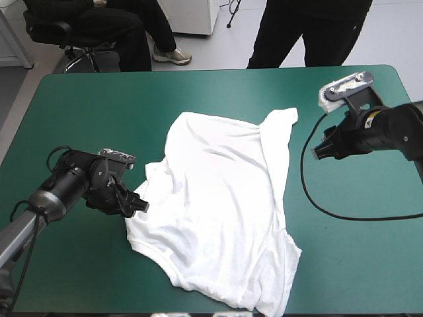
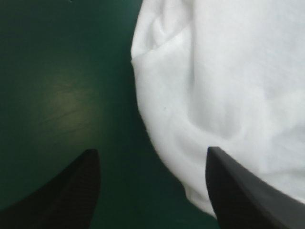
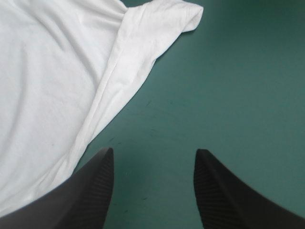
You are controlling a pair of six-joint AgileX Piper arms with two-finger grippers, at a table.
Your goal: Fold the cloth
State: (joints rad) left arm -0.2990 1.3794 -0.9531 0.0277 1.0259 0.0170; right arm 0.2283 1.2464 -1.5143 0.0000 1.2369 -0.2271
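- The left gripper (image 2: 151, 150) is seen closest, its black fingers (image 2: 71, 195) spread wide. One finger is set over the teal-green cover (image 2: 57, 95), the other over the white T-shirt (image 2: 228, 71).
- The T-shirt's rounded, wrinkled left edge is found between and ahead of those fingers, and it is not clamped.
- The T-shirt is laid loosely spread and creased across the table's middle, its lower part reaching close to the near edge.
- The right gripper (image 3: 153, 150) is held half open, over bare cover just beside the T-shirt's right edge.
- A folded sleeve (image 3: 167, 24) is seen ahead of it, toward the far edge.
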